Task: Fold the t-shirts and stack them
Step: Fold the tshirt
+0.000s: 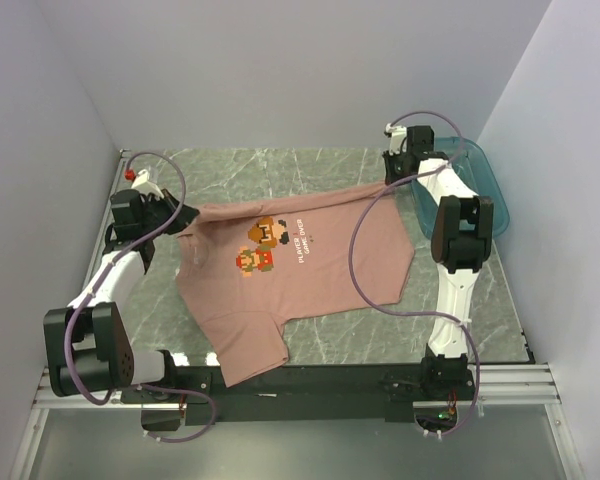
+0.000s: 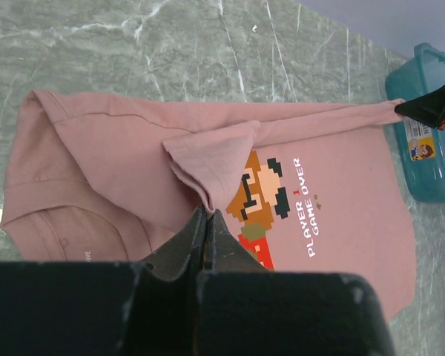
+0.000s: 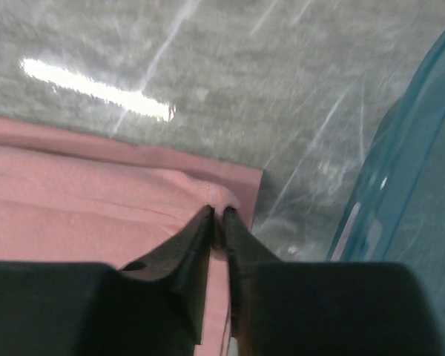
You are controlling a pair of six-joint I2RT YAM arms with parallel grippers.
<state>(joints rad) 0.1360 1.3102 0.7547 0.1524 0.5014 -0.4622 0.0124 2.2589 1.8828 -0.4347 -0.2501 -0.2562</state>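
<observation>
The left gripper (image 1: 185,217) is pinching a fold of the salmon-pink t-shirt (image 1: 310,290) near its collar end, close to the table's (image 1: 280,165) left edge. In the left wrist view its jaws are pressing tight together with cloth caught at the tips. The right gripper (image 1: 393,182) is gripping the opposite end of the same edge, toward the far-right corner. In the right wrist view its jaws are standing very narrow, with a small ridge of pink fabric sitting between them. I take that as a grip, though a light one.

Between the 2 grippers the far edge of the shirt is stretching out as a taut line. The rest of the cloth is draping down onto the middle of the table, print (image 1: 265,245) facing up. 1 sleeve is reaching toward the near edge, and another sleeve is lying doubled over beside the print. The teal tub (image 1: 480,165) is sitting in the far-right corner, just beside the right gripper. Only 1 shirt is showing.

This looks like the spreading step ahead of the first fold, so the task appears to be at an early stage. The next move probably calls for both arms to act together. They would need to lower the taut edge evenly so the cloth settles flat without bunching, and the right arm would need to stay clear of the tub.
</observation>
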